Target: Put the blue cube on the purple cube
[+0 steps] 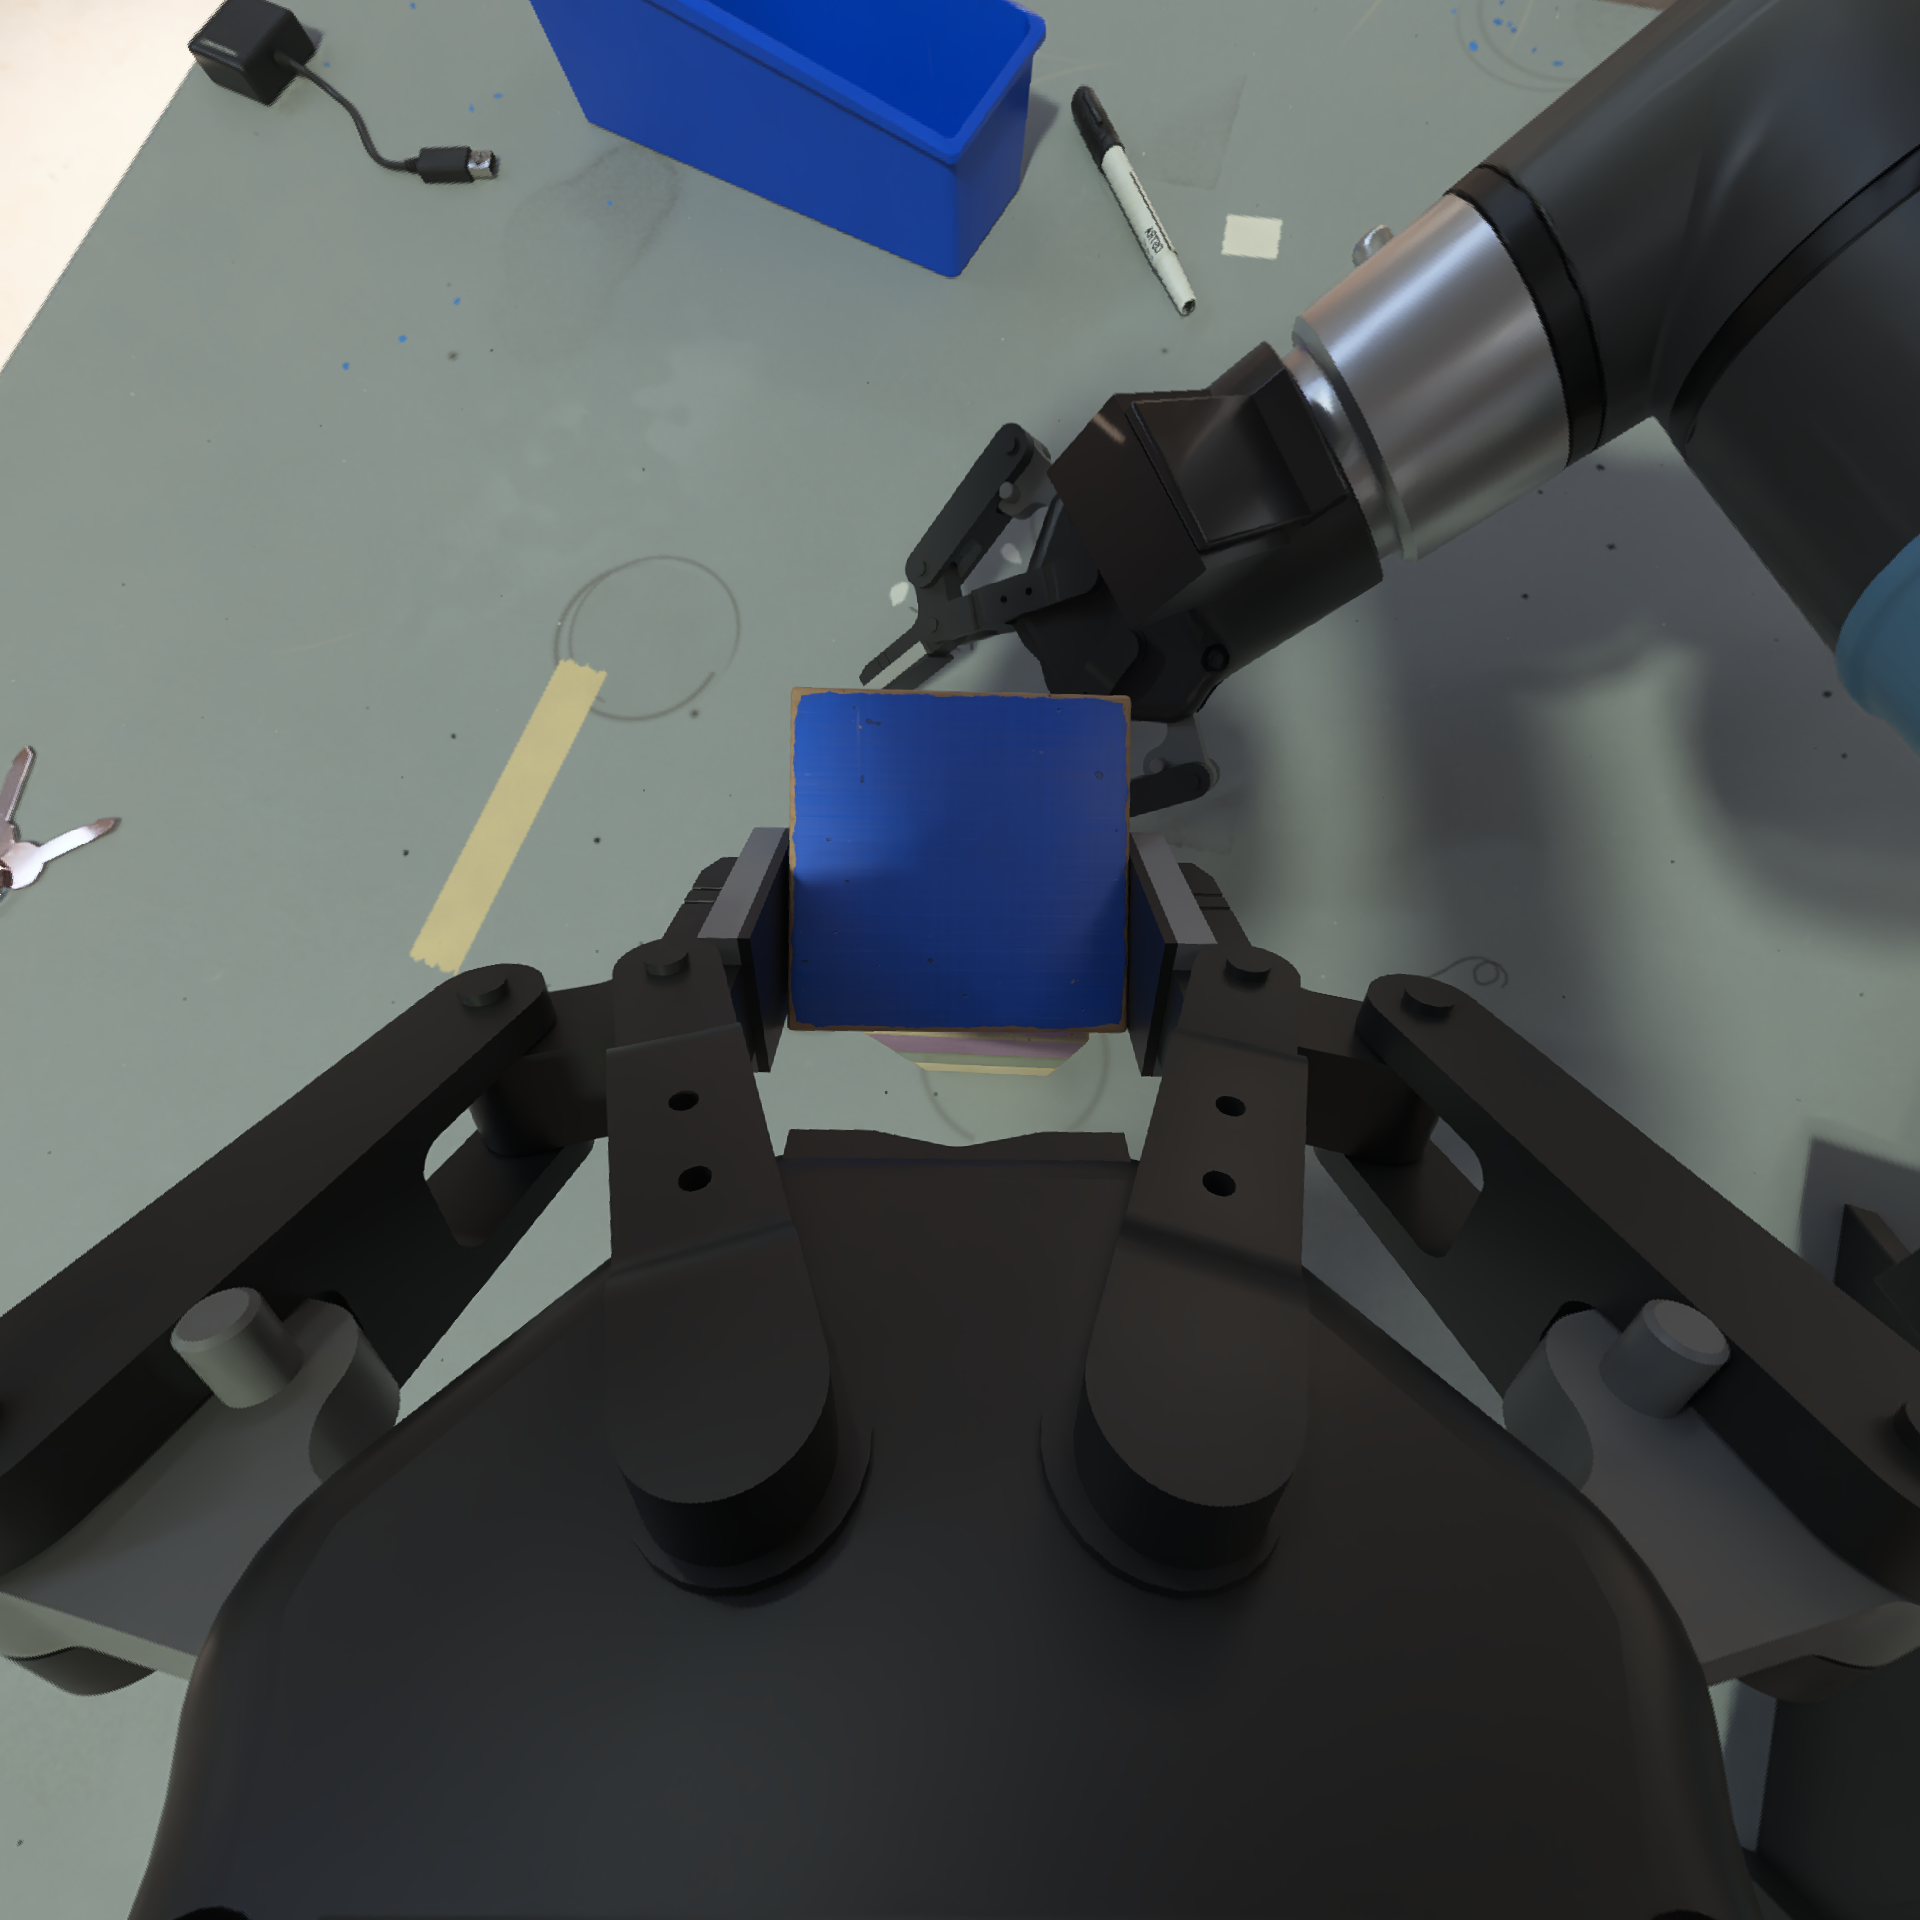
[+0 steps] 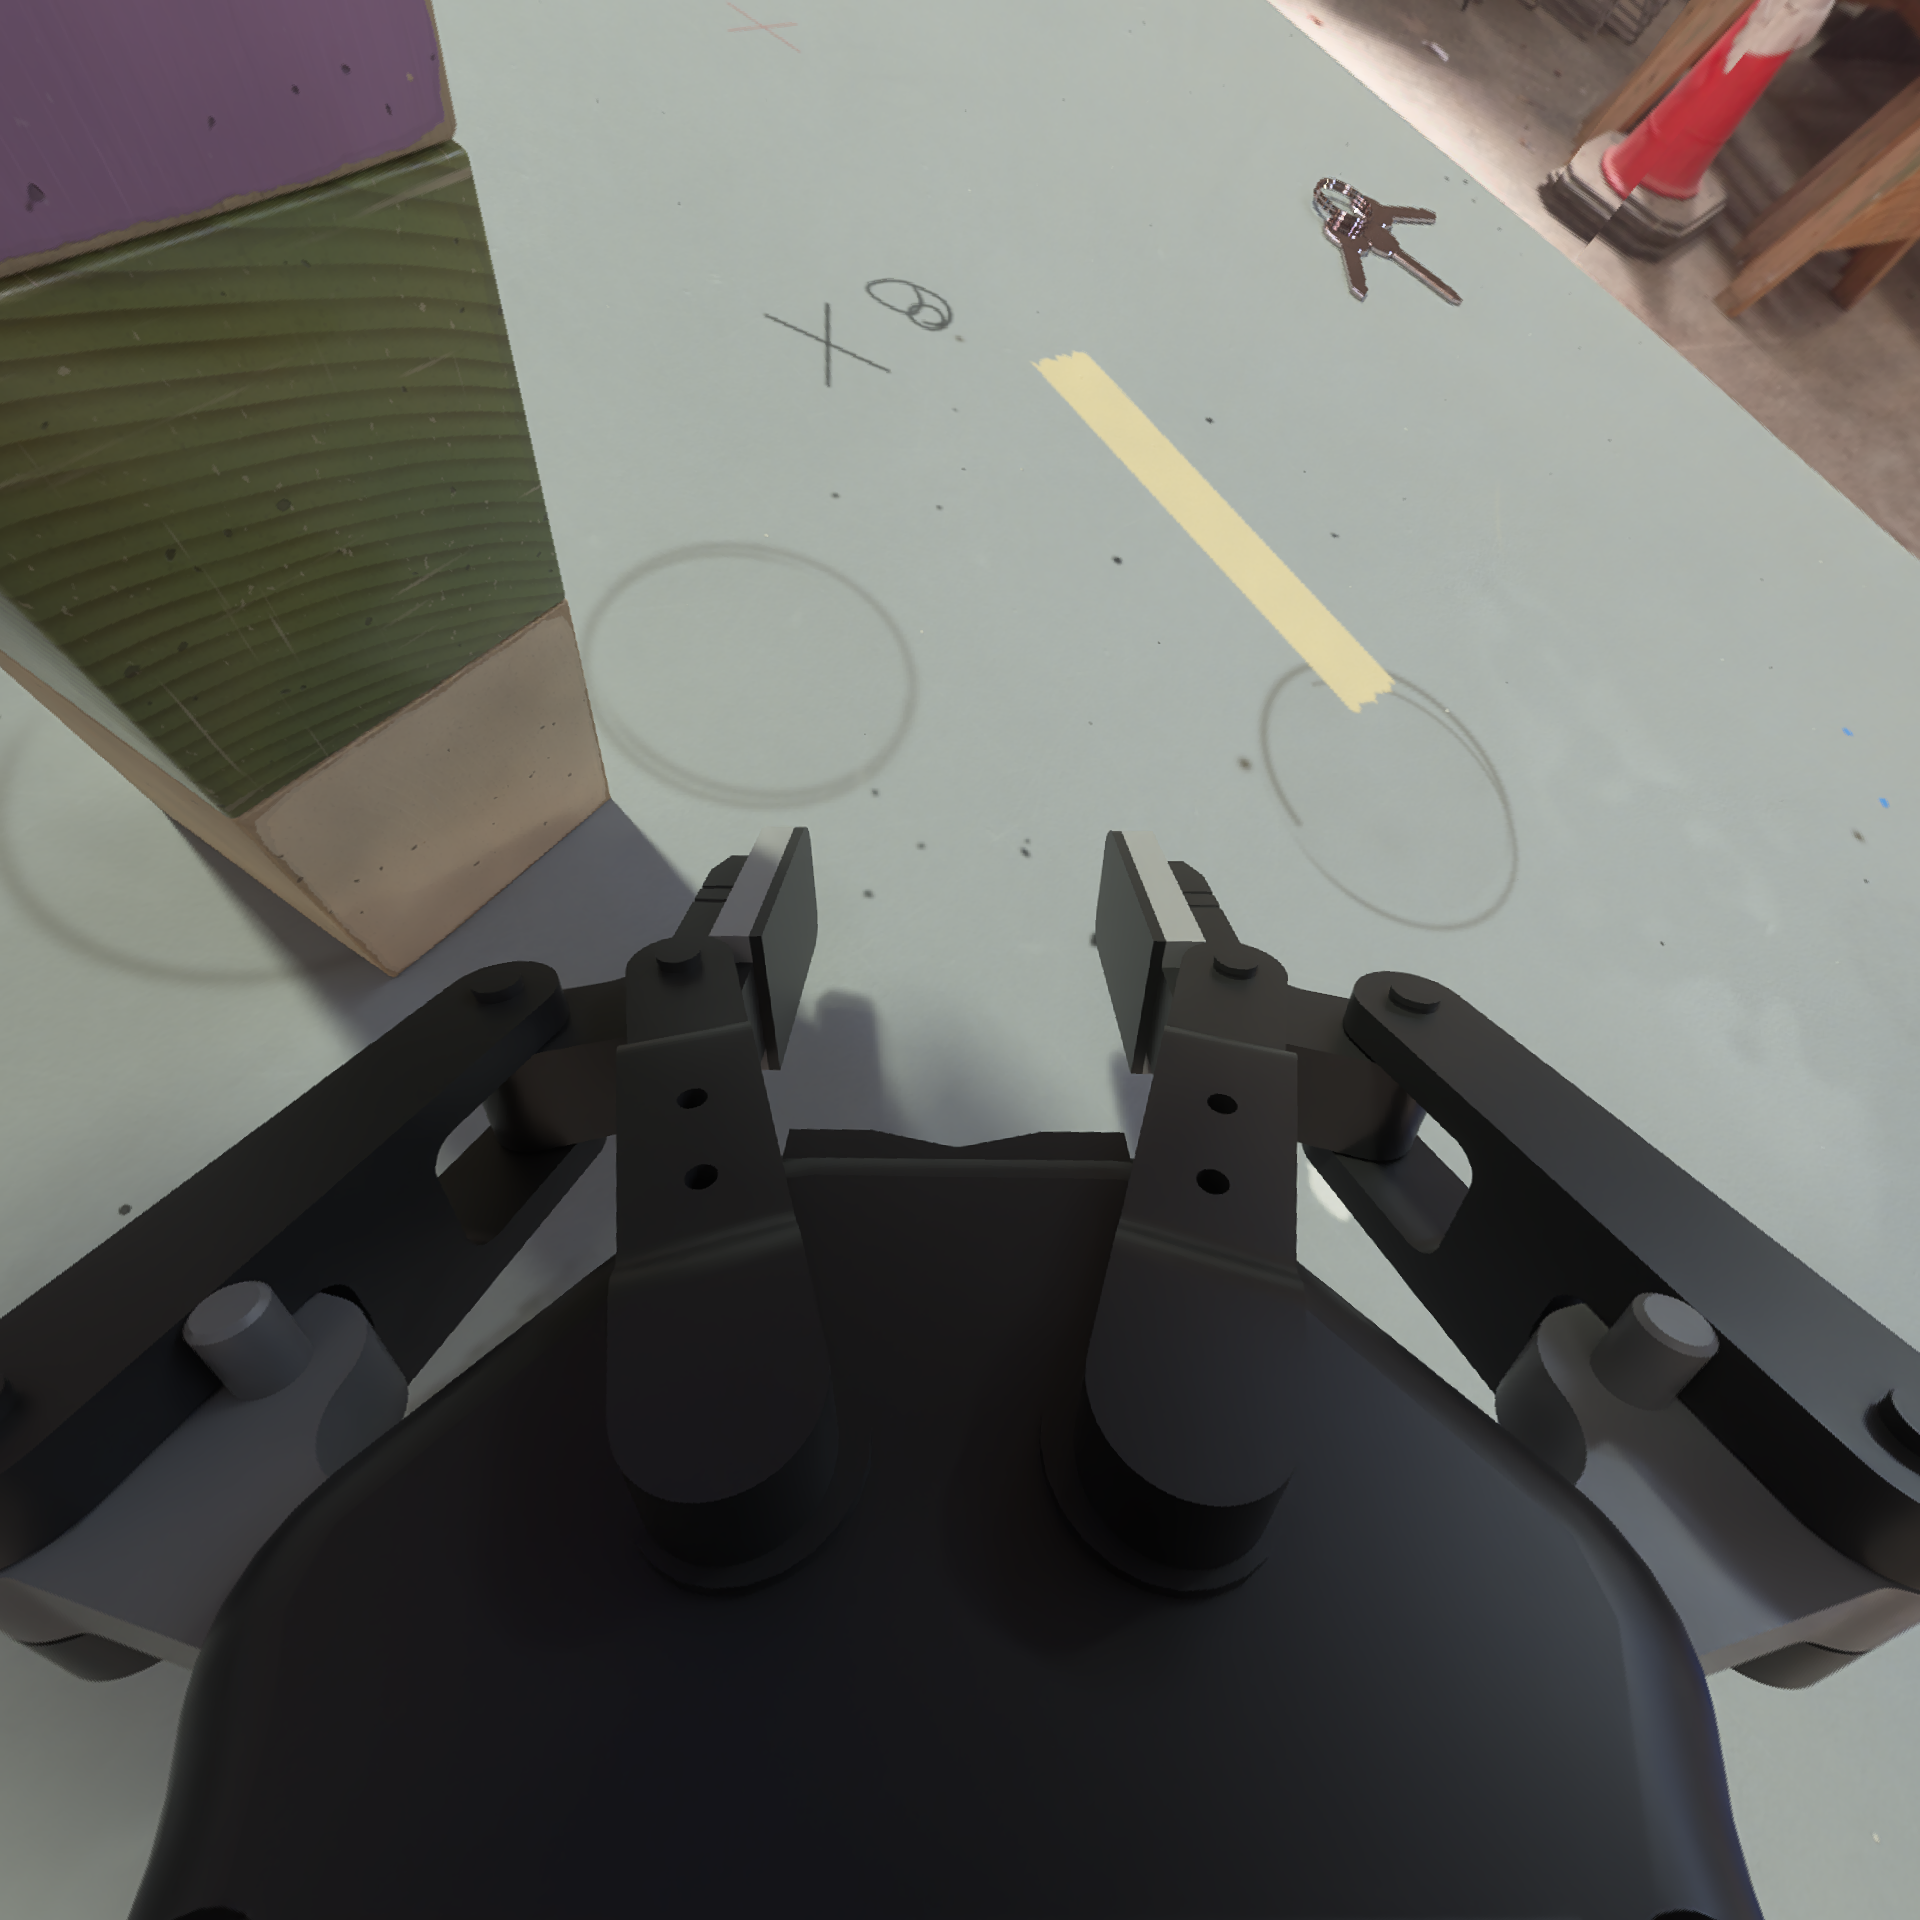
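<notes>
The fingers (image 1: 762, 914) of the left gripper (image 1: 958, 920) pinched the blue cube (image 1: 958, 857) above a stack, purple cube (image 2: 208, 104) topmost. Right gripper (image 2: 956, 940), at two o'clock of it, stood parted and empty. Lift apparently done; lowering and release remained.

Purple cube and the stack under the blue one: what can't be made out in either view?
- Left wrist view: the blue cube, held in the left end effector, covers the purple cube; only a pale sliver shows beneath, so contact is unclear.
- Right wrist view: the purple cube is cut off by the top and left edges; its top face and the blue cube are out of frame.
- Right wrist view: the green block below runs off the left edge.
</notes>
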`<control>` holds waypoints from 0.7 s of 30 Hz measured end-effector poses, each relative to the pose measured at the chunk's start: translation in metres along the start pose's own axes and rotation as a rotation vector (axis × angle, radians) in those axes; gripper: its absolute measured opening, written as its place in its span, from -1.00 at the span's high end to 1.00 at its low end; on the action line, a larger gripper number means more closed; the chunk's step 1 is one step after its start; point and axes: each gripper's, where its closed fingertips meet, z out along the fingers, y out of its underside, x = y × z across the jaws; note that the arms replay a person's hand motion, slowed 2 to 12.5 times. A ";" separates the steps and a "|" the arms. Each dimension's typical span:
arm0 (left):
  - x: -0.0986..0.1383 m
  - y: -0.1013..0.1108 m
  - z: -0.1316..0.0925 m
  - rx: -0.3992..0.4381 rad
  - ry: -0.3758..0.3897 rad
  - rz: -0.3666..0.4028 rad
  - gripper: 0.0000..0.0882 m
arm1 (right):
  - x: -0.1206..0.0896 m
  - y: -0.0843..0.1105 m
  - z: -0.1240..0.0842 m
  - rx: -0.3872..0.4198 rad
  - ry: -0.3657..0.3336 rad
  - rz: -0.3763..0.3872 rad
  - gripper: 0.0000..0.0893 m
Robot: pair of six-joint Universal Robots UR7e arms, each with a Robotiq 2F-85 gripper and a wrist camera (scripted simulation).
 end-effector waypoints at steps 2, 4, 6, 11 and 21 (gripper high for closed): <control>0.000 0.002 0.000 -0.005 0.000 0.000 -0.18 | 0.000 0.000 0.000 0.001 0.001 0.000 -0.10; 0.000 0.003 -0.001 -0.008 0.000 0.001 -0.18 | 0.000 0.000 0.000 0.003 0.002 -0.001 -0.10; 0.001 0.005 -0.001 -0.010 0.003 0.001 -0.18 | 0.000 -0.001 0.000 0.004 0.004 -0.002 -0.10; 0.003 0.007 -0.003 -0.011 0.011 0.001 -0.18 | 0.000 -0.001 -0.001 0.006 0.006 -0.003 -0.10; 0.003 0.010 -0.004 -0.016 0.014 0.002 -0.18 | 0.000 -0.001 -0.001 0.006 0.007 -0.005 -0.10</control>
